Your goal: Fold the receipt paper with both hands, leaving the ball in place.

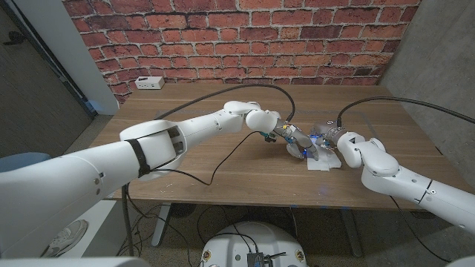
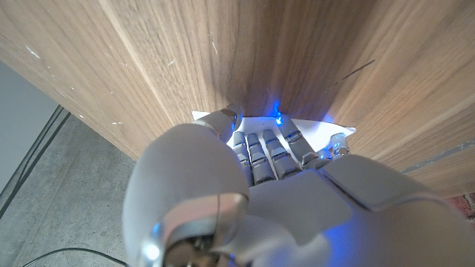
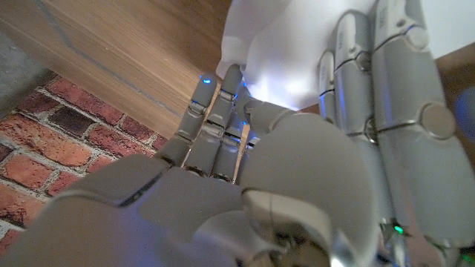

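Meeting over the receipt paper (image 1: pixel 325 166), which is lying on the table (image 1: pixel 223 170) right of the middle and towards the near edge, with the left hand (image 1: pixel 291 139) and the right hand (image 1: pixel 329 145) crowding in from either side, nearly touching.

Seeing, in the left wrist view, the left fingers (image 2: pixel 271 152) stretching out straight and close together over the white sheet (image 2: pixel 319 130), tips reaching its far edge. Not being able to tell whether the thumb is catching the paper from beneath, or whether anything is actually being held.

Seeing, in the right wrist view, the right fingers (image 3: pixel 356 67) bending towards the thumb at the sheet's edge, seeming to pinch it.

Judging the step in hand as pinning one half while turning the other over. Doing it well probably means:
- keeping one hand pressing lightly so the thin sheet is not sliding;
- lifting the free edge low and slowly, since paper this light is likely to be curling or skidding;
- matching edge to edge before running the fingers along the crease.

Not making out the ball with any confidence, so keeping sweeps short and close to the sheet.
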